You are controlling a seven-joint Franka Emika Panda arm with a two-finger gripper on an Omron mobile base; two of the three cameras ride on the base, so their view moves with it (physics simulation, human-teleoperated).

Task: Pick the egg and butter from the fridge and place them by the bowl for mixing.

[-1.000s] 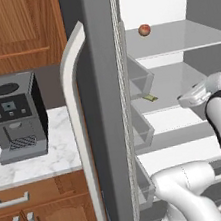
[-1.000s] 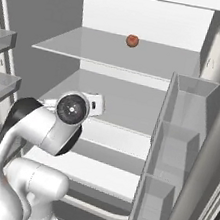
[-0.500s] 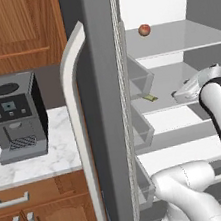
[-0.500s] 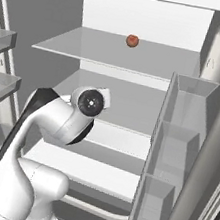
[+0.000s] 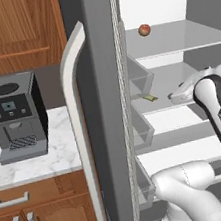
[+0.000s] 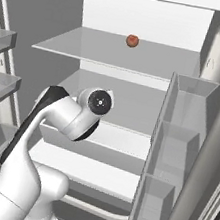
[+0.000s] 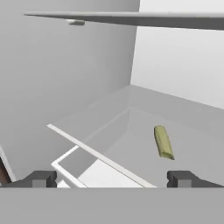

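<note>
I'm reaching into the fridge (image 6: 148, 17) with my jaws spread wide and empty, the butter (image 7: 163, 142) lying on the shelf just ahead, slightly right, so next I judge I must advance and straddle it.

Arm bent forward, gripper wide open

In the left base view the white arm (image 5: 219, 115) rises from the lower right of the frame, a bulky rounded link low in the middle, then a dark-banded forearm going up the right edge, bending at the elbow so the wrist and hand reach toward the left at mid-height on the right side. In the right base view the arm climbs from the lower left, and a round wrist joint faces the camera just left of centre. In the hand view the gripper (image 7: 111, 179) shows its two dark fingertips (image 7: 40, 178) far apart along the bottom, with nothing between them.
</note>
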